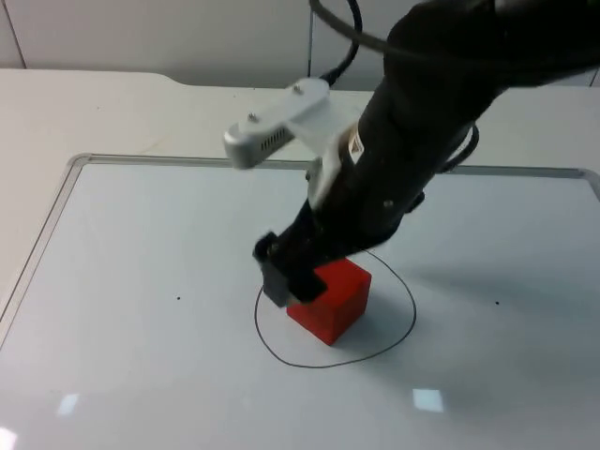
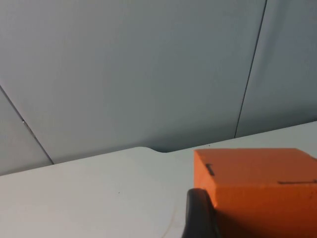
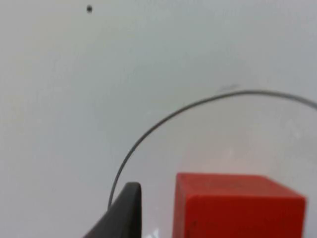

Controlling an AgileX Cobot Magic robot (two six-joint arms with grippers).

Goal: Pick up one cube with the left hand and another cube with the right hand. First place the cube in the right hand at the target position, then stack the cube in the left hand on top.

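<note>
Right gripper (image 1: 298, 281), fingers apart, straddles the red cube (image 1: 331, 299) inside the drawn circle (image 1: 410, 323) on the table (image 1: 141, 281); left gripper (image 2: 203, 218) clamped on the orange cube (image 2: 257, 188).

Right arm low over mid-table, its tool (image 1: 298, 281) with fingers apart.

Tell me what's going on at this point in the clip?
The right hand is down at the red cube, which sits on the white table inside the drawn circle, the target spot. In the right wrist view a gap shows between its fingertip and the cube, so it looks released. The left hand holds an orange cube up near the grey wall, waiting to stack it on top.
</note>
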